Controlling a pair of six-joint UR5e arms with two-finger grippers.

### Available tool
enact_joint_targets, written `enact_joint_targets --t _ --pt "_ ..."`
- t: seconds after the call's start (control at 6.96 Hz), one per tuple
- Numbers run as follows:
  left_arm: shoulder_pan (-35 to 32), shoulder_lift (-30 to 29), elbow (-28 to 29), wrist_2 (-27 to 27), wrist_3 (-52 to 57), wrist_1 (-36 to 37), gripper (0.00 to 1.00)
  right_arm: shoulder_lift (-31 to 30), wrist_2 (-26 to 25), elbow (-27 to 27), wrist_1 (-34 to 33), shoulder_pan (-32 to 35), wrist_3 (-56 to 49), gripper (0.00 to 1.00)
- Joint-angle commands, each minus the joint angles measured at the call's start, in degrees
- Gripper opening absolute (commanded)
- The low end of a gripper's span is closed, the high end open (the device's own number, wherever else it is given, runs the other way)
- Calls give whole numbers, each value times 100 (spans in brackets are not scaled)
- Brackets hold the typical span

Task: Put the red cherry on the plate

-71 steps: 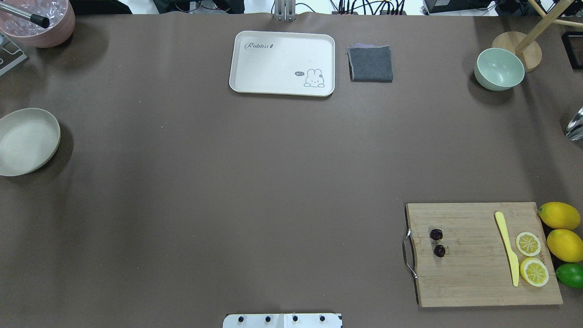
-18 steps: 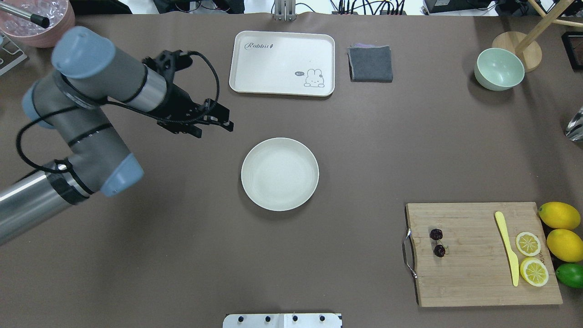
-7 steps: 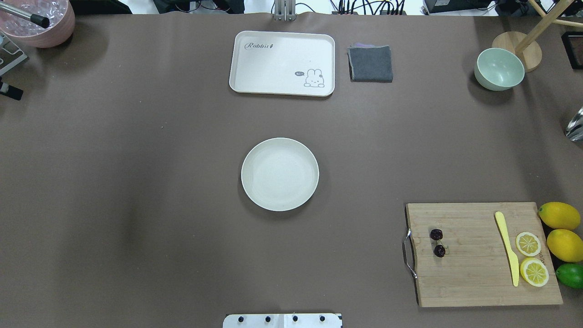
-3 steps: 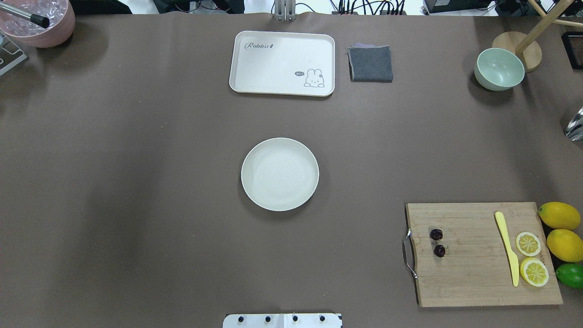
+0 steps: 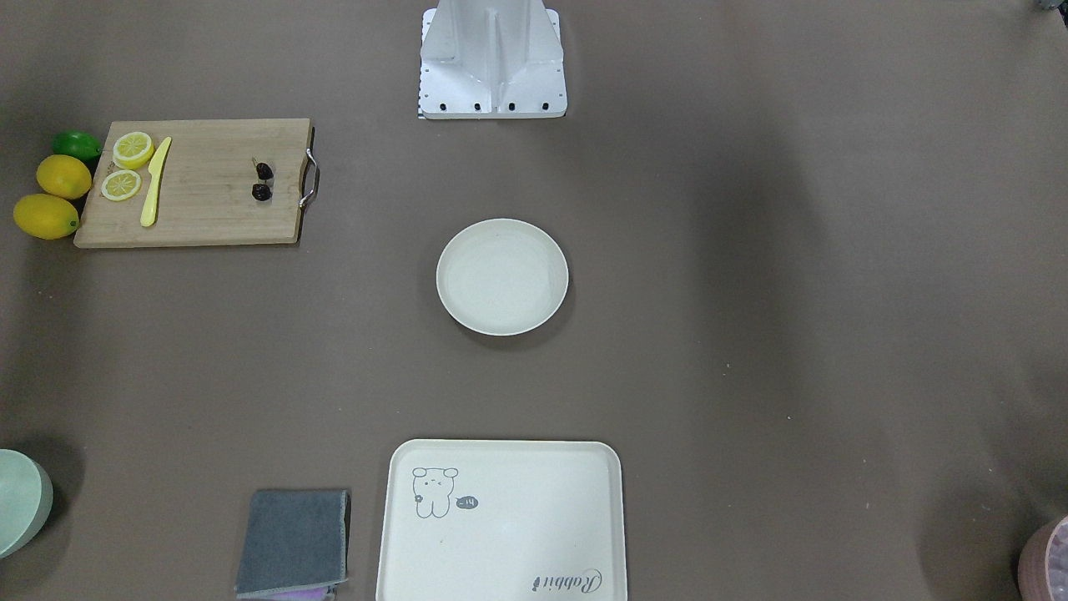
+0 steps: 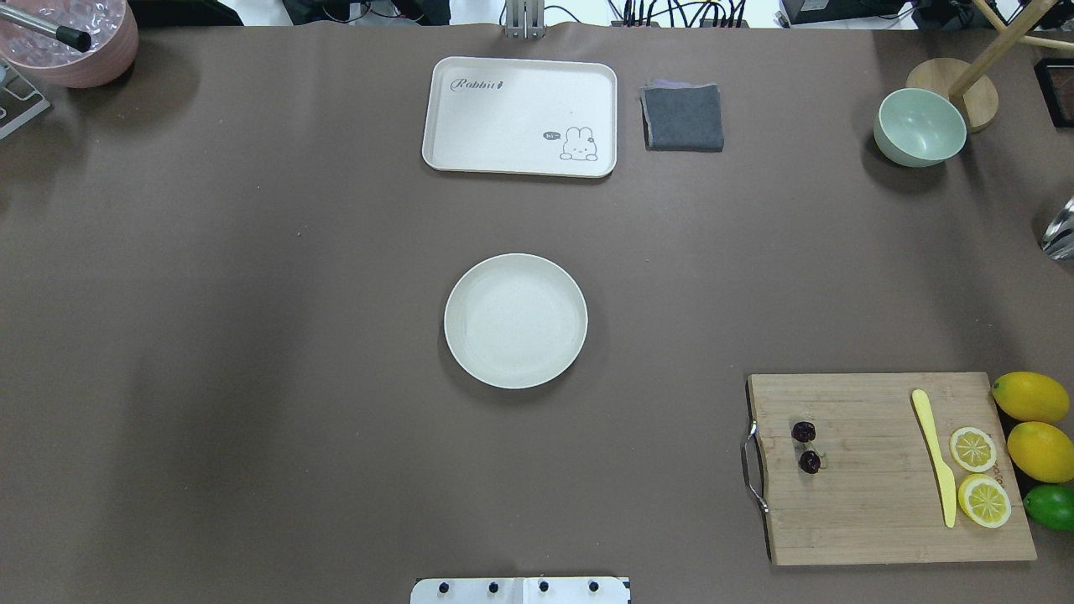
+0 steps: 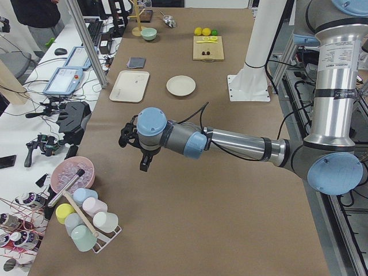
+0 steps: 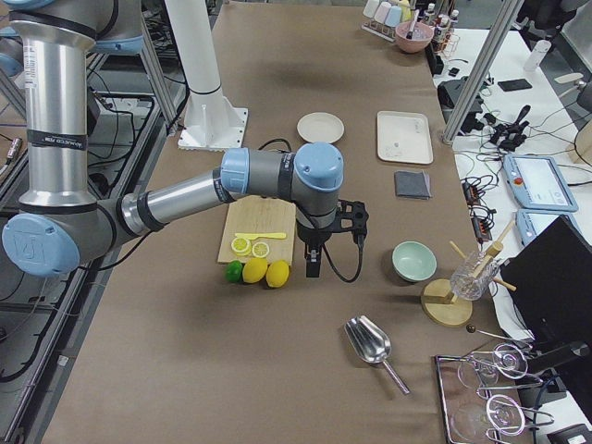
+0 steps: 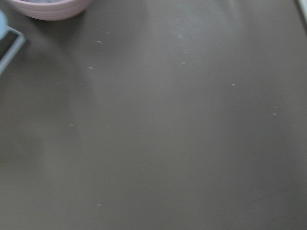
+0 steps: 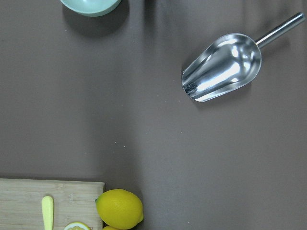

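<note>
The round cream-white plate (image 6: 515, 321) has moved from the left edge of the brown table (image 6: 252, 377) to its centre, and the left arm has gone from the overhead view. The pair of tiny dark maroon cherries (image 6: 804, 432) lies on the wooden cutting board (image 6: 873, 512) near its metal handle (image 6: 753, 470), well apart from the plate. Only the side views show the arms. The left end effector (image 7: 144, 165) hangs near the pink bowl (image 7: 72, 172), and the right end effector (image 8: 312, 266) hangs beside the whole yellow lemons (image 8: 266, 272). Both are wide open. A shiny metal scoop (image 10: 223, 67) shows in the right wrist view and partly overhead.
</note>
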Motion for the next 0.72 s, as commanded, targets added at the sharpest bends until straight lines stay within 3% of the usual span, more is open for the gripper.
enact_joint_targets --t 0.0,0.14,0.29,0.57 --pt "-28 8 -287 77 34 412 99 401 -255 784 93 -1301 1784 100" --pt "-28 8 -269 225 34 456 99 622 -344 1188 120 -2179 3021 100" --pt "-46 -1 -260 227 34 509 99 989 -823 1410 111 -3006 4165 100" --pt "-81 34 -322 209 26 518 99 1370 -1441 1613 129 -4265 5566 100"
